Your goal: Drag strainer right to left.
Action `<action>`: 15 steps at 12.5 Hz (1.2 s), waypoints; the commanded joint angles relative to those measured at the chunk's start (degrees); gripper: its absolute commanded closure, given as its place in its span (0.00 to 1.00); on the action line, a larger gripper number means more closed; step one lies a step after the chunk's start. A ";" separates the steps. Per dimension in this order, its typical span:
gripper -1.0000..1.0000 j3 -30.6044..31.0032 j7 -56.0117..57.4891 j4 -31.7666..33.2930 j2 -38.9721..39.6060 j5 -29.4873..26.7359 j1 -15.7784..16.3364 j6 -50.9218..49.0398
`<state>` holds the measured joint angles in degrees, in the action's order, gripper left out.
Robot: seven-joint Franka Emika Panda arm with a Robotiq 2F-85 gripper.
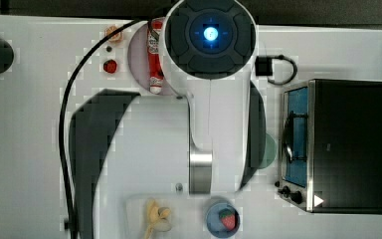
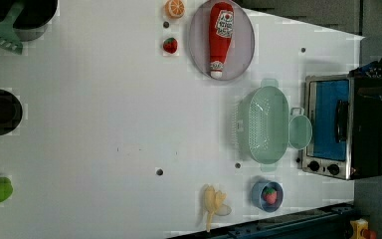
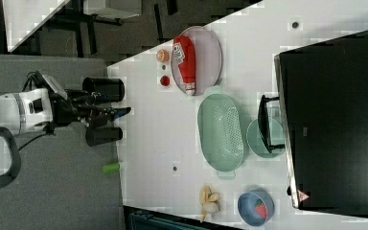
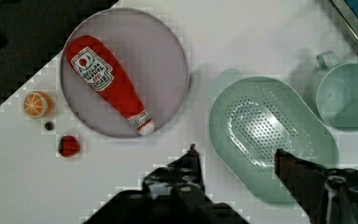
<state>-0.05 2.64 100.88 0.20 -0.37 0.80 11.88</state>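
While the gripper [image 4: 235,156] hangs well above the table [image 2: 104,124] with its fingers spread apart and nothing between them, the strainer [image 4: 270,135] sits flat on the white top below, partly under the gap between the fingertips in the wrist view. Beyond the strainer there's a green mug [image 4: 347,95] just beside its rim (handle toward the top of the wrist view), and the plate [image 4: 168,60] with the ketchup bottle [image 4: 107,81] lies off to the other side
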 commanded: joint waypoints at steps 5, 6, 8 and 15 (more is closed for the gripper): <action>0.00 -2.30 -7.54 12.41 -23.47 3.06 -2.19 -15.02; 0.00 -2.14 -7.57 14.40 -23.35 3.06 -2.19 -14.73; 0.00 -1.74 -7.76 19.24 -22.79 3.06 -2.19 -11.22; 0.00 -1.47 -19.20 36.28 -16.15 3.06 -2.16 18.67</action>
<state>-2.02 -10.80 137.64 -12.99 4.03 -0.99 28.33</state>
